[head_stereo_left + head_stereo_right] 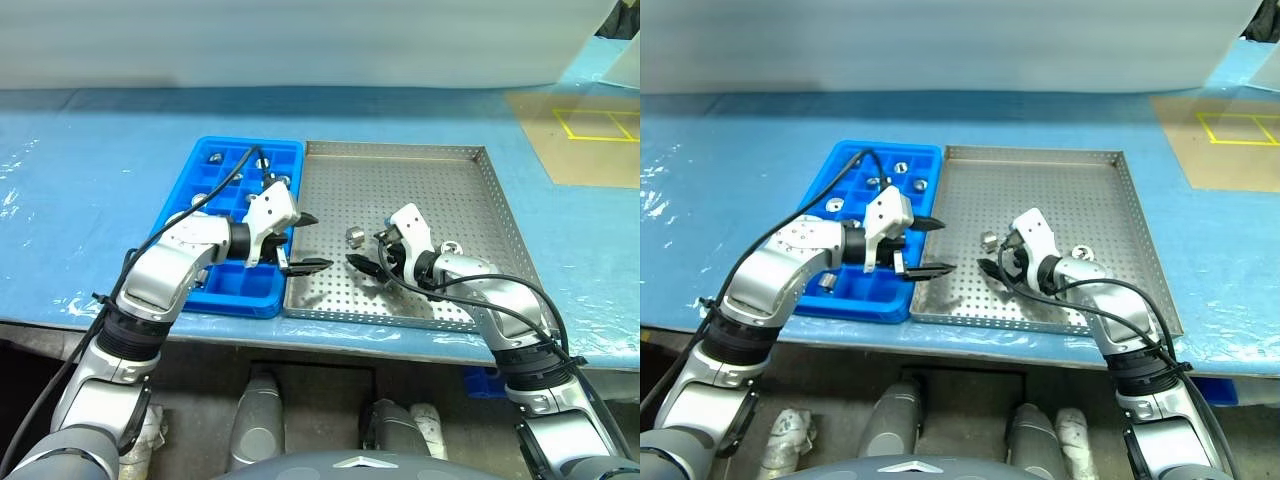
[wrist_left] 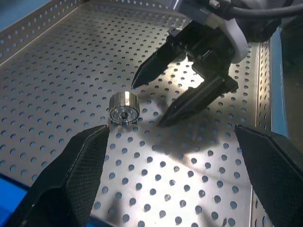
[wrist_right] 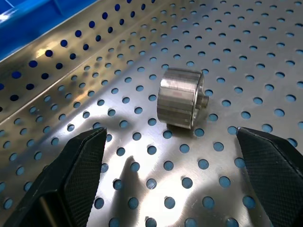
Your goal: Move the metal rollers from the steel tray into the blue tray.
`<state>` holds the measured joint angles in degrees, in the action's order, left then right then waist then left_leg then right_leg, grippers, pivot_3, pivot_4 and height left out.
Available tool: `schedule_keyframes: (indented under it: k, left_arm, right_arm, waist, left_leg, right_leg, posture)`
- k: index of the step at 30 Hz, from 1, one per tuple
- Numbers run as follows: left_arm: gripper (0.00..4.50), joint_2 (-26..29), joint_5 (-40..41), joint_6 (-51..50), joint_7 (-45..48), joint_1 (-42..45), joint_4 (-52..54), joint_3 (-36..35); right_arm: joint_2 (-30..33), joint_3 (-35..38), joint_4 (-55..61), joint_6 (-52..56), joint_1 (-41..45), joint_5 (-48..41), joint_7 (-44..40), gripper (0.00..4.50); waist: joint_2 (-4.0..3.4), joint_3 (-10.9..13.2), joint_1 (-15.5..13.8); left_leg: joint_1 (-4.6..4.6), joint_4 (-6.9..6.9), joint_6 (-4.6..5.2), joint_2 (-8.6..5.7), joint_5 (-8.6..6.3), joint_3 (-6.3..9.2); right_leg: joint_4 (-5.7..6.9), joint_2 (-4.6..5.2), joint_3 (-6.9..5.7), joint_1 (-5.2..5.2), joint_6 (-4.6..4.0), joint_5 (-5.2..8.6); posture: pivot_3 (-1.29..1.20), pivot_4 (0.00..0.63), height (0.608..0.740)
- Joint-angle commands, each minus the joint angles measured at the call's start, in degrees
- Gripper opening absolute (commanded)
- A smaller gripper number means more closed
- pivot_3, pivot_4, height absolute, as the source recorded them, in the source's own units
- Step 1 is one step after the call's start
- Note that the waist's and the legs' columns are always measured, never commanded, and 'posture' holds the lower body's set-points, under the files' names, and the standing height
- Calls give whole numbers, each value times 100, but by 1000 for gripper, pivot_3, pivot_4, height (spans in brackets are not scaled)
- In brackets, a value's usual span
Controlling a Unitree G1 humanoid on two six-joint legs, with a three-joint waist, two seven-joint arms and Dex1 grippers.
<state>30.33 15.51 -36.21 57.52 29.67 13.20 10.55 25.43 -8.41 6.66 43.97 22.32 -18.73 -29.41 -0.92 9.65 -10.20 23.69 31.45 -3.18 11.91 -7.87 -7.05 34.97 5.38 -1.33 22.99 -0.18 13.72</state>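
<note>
From the head views, the steel tray [image 1: 455, 190] sits on the blue-covered table [image 1: 80, 180] with the blue tray [image 1: 225, 290] touching its left rim. Several compartments of the blue tray hold metal rollers [image 1: 214, 157]. On the steel tray's perforated floor one roller [image 1: 354, 236] lies left of centre, and a second roller [image 1: 452, 247] lies further to the right, just beside the right forearm.

The left hand [image 1: 303, 243] hangs over the steel tray's left rim, fingers spread wide, holding nothing. The right hand [image 1: 368, 257] is over the tray floor, released and wide apart too, its tips near the first roller and pointing toward the blue tray.

The left wrist view gives what the head views do not: the roller [image 2: 124, 108] lies on its side with its dark bore showing, and the right hand's black fingers [image 2: 156, 67] stand beside it, apart from it. In the right wrist view the same roller [image 3: 180, 97] lies between and beyond the two open fingertips, untouched, with the steel tray's wall and the blue tray behind it.
</note>
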Motion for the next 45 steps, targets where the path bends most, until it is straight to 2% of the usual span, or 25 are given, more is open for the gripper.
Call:
schedule_keyframes:
  k: [1,8,12,13,20,33,38,43,45]
  left_arm:
    - [4500,142,89,181,-101,-175,188,-232]
    - [4500,186,-30,524,-228,-405,-20,-172]
    - [4500,212,-89,658,-258,-478,-73,-131]
    - [4500,213,-89,663,-265,-484,-71,-135]
    - [4500,114,-5,606,-482,-449,-36,-266]
    - [4500,56,361,343,-956,-723,313,-645]
    - [4500,185,631,-29,-1231,-1249,974,-1000]
    - [4500,214,652,-360,-1792,-1973,1721,-1300]
    - [4500,155,641,-459,-2061,-2210,1937,-1414]
  right_arm:
    - [-309,160,-252,-192,296,103,227,3960]
    - [-1171,86,-1252,-695,876,414,601,1560]
    - [-1281,-31,-1444,-948,973,686,616,201]
    - [-1291,-11,-1436,-967,961,704,608,70]
    - [-1225,83,-1251,-1281,894,856,516,70]
    - [-1049,54,-304,-1195,942,415,-466,70]
    - [-1181,82,-333,-804,1370,163,-682,70]
    - [-1531,153,-1063,-628,2137,91,-635,70]
    - [-1631,93,-1405,-721,2374,176,-668,70]
  waist:
    - [0,0,7]
    - [0,0,4]
    - [1,0,-14]
    - [1,-1,-14]
    - [2,0,-2]
    - [4,0,-13]
    - [5,1,-24]
    - [6,1,-76]
    - [7,0,-182]
  left_leg:
    - [0,-1,-1,-1,1,0]
    - [-1,-5,-13,0,11,1]
    - [1,-5,-20,-1,17,2]
    - [2,-5,-21,-1,18,2]
    - [-4,-6,-33,1,26,5]
    - [-2,-7,-31,5,28,6]
    - [-1,-9,-31,7,29,8]
    - [-2,-11,-32,10,31,11]
    - [-1,-15,-33,11,32,14]
  right_leg:
    - [2,0,0,1,0,0]
    - [23,-1,0,13,-5,0]
    - [32,0,0,16,-6,1]
    - [32,1,-1,16,-5,0]
    - [49,-2,1,19,-3,-1]
    - [53,-7,0,24,0,-3]
    - [59,-9,-2,29,-15,6]
    - [64,-10,-4,31,-20,8]
    - [65,-10,-8,32,-25,11]
  posture:
    - [274,150,740]
    - [280,150,740]
    - [285,150,740]
    - [285,150,740]
    - [288,150,740]
    - [340,150,740]
    - [396,150,740]
    - [507,150,740]
    - [548,150,740]
